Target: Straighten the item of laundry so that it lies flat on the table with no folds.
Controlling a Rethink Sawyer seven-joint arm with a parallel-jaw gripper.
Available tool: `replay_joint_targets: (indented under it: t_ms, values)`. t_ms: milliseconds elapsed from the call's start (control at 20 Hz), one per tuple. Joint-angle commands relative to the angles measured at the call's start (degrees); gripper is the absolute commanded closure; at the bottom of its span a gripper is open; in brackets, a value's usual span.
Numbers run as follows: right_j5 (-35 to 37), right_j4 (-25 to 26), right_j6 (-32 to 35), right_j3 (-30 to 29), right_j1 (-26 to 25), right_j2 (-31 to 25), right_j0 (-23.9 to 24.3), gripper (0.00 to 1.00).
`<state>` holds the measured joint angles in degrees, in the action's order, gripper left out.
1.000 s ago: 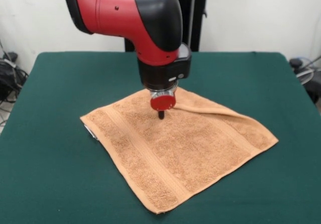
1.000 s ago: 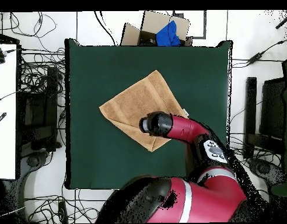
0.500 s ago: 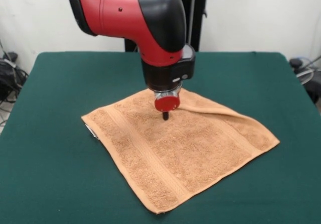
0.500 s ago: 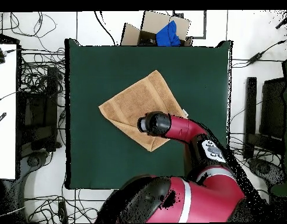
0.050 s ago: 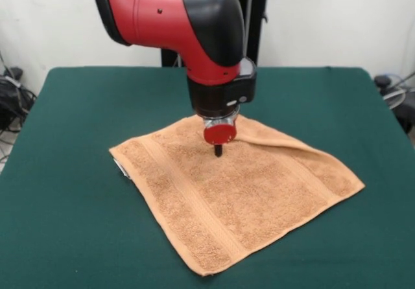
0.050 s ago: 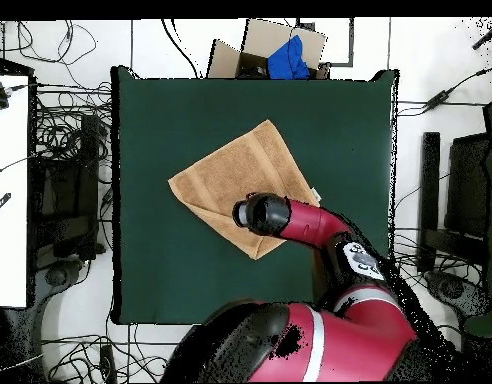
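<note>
The item of laundry (image 5: 240, 192), an orange-tan terry towel, lies spread as a diamond on the green table (image 5: 78, 107). A folded ridge runs along its far right edge (image 5: 285, 141), and a white tag (image 5: 119, 168) peeks out at its left corner. My gripper (image 5: 218, 151) points straight down onto the towel's far part. Its fingers show as one narrow black tip, shut on the cloth. In the overhead view the towel (image 6: 225, 170) sits mid-table (image 6: 160, 110), and the arm's wrist (image 6: 258, 213) hides the gripper.
A cardboard box (image 6: 262, 45) holding a blue thing stands just beyond the table's top edge in the overhead view. Cables and equipment lie on the floor along both sides. The towel's near corner (image 5: 206, 273) is close to the table's front edge.
The gripper has slid slightly rightward in the front view, and the towel's far part and side corners have shifted the same way with it. The fold at the far right edge remains.
</note>
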<state>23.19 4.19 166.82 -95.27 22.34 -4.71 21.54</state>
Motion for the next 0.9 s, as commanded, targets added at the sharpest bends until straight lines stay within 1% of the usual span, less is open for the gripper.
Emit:
replay_joint_targets:
  t_ms: [50, 350, 550, 650, 750, 800, 850, 900]
  values:
    - [-3.7, -4.6, 5.7, -4.6, -3.4, -7.3, -3.9, 1.0]
    - [1.9, -5.6, 5.0, -3.2, -0.6, -5.0, -6.0, 1.0]
    - [4.6, -5.1, 3.1, -0.6, -0.3, -3.3, -6.7, 1.0]
    - [6.3, -4.1, 1.6, 1.8, -0.2, -2.1, -6.9, 1.0]
    - [8.5, -1.6, -0.9, 5.3, 0.0, 0.5, -7.7, 1.0]
    - [10.0, 0.2, -4.0, 6.9, 0.3, 1.2, -6.6, 1.0]
    - [11.1, 0.7, -5.9, 7.4, 0.3, 0.6, -5.1, 1.0]
    - [12.1, 2.2, -9.4, 8.6, 0.1, 0.0, -2.9, 1.0]
